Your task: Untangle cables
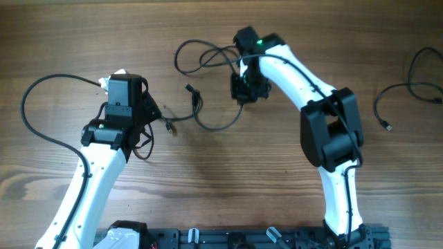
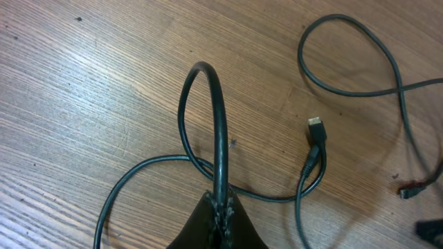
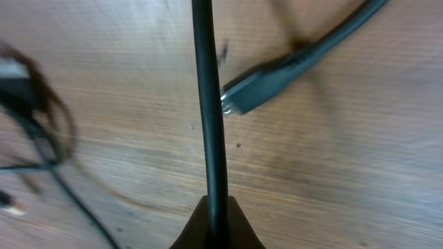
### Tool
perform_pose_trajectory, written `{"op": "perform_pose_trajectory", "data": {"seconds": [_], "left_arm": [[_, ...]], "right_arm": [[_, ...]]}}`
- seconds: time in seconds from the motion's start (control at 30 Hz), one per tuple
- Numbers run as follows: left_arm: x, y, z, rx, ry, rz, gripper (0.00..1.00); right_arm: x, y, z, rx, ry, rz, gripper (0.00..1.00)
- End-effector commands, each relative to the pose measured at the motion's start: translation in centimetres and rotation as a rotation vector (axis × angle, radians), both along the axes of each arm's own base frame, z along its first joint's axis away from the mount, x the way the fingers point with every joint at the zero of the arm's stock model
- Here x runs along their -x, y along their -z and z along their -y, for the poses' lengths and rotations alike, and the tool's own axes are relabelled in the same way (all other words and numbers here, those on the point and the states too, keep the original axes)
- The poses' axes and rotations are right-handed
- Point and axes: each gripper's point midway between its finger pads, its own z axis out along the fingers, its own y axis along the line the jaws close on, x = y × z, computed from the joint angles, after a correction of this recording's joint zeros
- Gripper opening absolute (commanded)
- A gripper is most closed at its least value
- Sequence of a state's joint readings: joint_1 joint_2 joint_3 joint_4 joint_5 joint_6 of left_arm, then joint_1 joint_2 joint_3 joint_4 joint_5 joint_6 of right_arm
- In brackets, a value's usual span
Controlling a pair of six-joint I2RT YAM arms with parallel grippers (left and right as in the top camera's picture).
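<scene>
Nearest the lens, left gripper [image 2: 221,220] and right gripper [image 3: 217,220] each pinch thin black rubber cables [image 2: 220,124]; drawing slowly away from the silver-tipped plug [image 2: 315,128] should loosen crossings without tightening.

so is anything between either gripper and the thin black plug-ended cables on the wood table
Nothing visible does: the left gripper is shut on a loop of the thin black cables, and the right gripper is shut on a straight stretch of them.

Robot lab (wooden table [image 1: 221,194])
</scene>
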State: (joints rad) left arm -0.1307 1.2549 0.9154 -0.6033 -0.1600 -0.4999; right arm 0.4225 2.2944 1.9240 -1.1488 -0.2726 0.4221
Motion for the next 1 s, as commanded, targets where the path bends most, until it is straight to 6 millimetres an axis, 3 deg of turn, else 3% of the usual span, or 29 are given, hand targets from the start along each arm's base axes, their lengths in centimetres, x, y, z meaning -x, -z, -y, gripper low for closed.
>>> {"op": "perform_pose_trajectory", "data": {"seconds": [0.0,0.1,0.13,0.2,0.27,0.4,0.53,0.67,0.73,0.77,0.83,0.87,0.97], "left_arm": [[0.0,0.0,-0.2,-0.001,-0.012,0.000,0.04],[0.0,0.0,-0.2,-0.001,-0.012,0.000,0.04],[0.0,0.0,-0.2,-0.001,-0.012,0.000,0.04],[0.0,0.0,-0.2,-0.002,-0.012,0.000,0.04],[0.0,0.0,-0.2,-0.002,-0.012,0.000,0.04],[0.0,0.0,-0.2,-0.004,-0.009,0.000,0.04],[0.0,0.0,-0.2,-0.004,-0.009,0.000,0.04],[0.0,0.0,-0.2,-0.003,-0.009,0.000,0.04],[0.0,0.0,0.0,0.005,-0.002,-0.001,0.04],[-0.1,0.0,0.3,0.021,0.010,0.000,0.04],[-0.3,-0.1,1.7,0.083,0.058,0.006,0.04],[-0.5,-0.3,2.7,0.112,0.117,0.014,0.04],[-0.9,-1.5,6.4,0.244,0.293,0.064,0.04]], "right_arm": [[-5.4,-10.6,1.8,-0.160,0.032,0.239,0.04],[-7.6,-19.9,5.0,-0.297,0.100,0.415,0.04],[-8.0,-22.0,6.5,-0.311,0.130,0.458,0.04],[-8.3,-26.2,10.9,-0.313,0.206,0.554,0.04],[-8.3,-28.8,16.5,-0.286,0.309,0.629,0.04],[-7.4,-30.0,27.6,-0.209,0.533,0.677,0.04],[-5.0,-28.3,35.8,-0.068,0.721,0.625,0.04],[-1.3,-26.4,42.4,0.176,0.938,0.538,0.04],[-0.3,-25.8,44.0,0.247,0.976,0.509,0.08],[0.1,-25.4,44.6,0.268,0.986,0.495,0.22],[0.3,-24.8,44.7,0.276,0.976,0.474,0.78],[0.3,-24.5,44.3,0.260,0.960,0.466,0.99],[-1.8,-25.3,39.1,0.019,0.673,0.526,1.00]]}}
